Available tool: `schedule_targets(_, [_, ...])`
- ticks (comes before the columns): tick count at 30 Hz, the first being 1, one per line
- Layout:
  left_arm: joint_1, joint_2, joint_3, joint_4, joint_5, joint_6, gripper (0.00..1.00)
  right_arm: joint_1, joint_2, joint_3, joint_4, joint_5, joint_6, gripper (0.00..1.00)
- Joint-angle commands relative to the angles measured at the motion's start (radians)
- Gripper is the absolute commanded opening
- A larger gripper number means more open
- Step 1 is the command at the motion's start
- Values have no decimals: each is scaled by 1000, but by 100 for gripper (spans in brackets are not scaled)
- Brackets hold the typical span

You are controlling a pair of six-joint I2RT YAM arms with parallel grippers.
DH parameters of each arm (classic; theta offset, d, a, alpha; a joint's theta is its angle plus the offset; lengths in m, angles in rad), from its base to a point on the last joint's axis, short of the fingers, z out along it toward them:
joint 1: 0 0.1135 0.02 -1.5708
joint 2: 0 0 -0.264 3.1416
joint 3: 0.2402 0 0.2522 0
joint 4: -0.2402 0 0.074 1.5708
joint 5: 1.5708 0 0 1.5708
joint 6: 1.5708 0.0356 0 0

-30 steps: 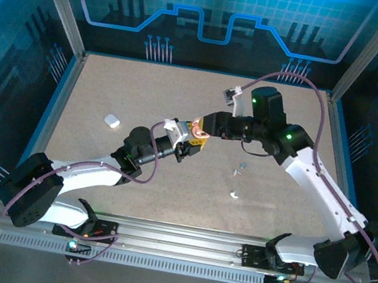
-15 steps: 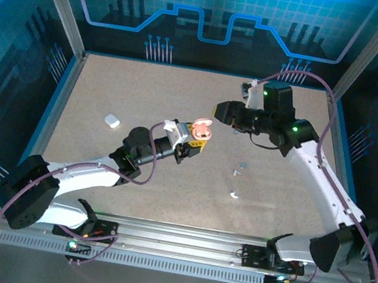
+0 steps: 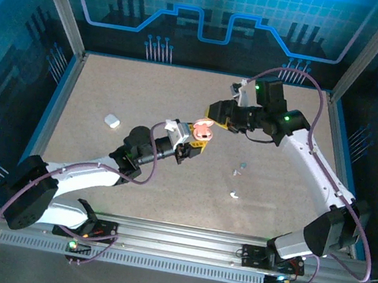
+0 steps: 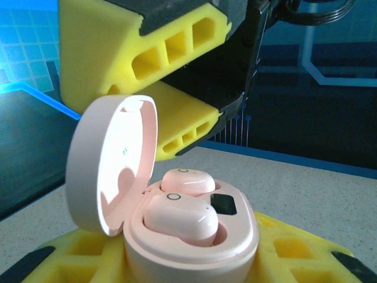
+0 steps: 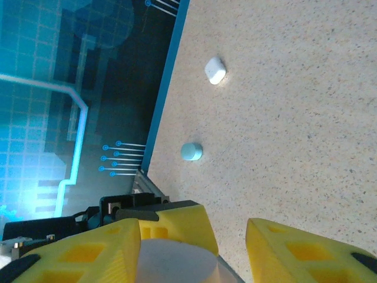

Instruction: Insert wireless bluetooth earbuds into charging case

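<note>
Left wrist: left gripper clamps open pink case, earbuds seated, right gripper parted — seemingly empty.

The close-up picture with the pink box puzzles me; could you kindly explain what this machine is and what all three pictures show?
It is a pair of robot arms bolted at a table's near edge. The overhead picture looks down on both; the other two come from wrist cameras. The left hand is closed on an open, rounded pink plastic charging case with two pink earbuds seated inside. The right hand, yellow fingers apart and empty, hovers close to it. On the speckled tabletop lie a small rounded white case and two tiny pale pieces, too small to identify.
</note>
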Motion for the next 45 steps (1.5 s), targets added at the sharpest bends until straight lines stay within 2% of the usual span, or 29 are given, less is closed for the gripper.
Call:
schedule_targets(1, [-7,-33,38,27,3,6,39,-6,-13,-11,-23,-71,-32,51])
schedule_targets(7, [-5,-29,45,37,1,-7,39,-23,-55,-74,4,-130,-30,49])
schedule_targets(12, [-4,-26,49,46,22,-26,40,-51,-92,-133,45,-191,-8,52])
schedule_targets(15, [7,-25,52,60,68,-68,40,-77,-111,-199,146,-299,46,56])
schedule_targets(20, [32,-15,63,105,134,-134,40,-82,-108,-237,202,-433,74,58])
schedule_targets(25, [45,9,78,134,182,-170,40,-79,-77,-263,308,-473,155,56])
schedule_targets(33, [53,17,84,127,209,-184,41,-61,-43,-260,385,-487,201,46])
schedule_targets(40, [55,15,89,82,178,-160,43,-57,-33,-263,376,-489,196,25])
schedule_targets(45, [55,13,91,42,145,-141,48,-60,-44,-270,382,-465,197,18])
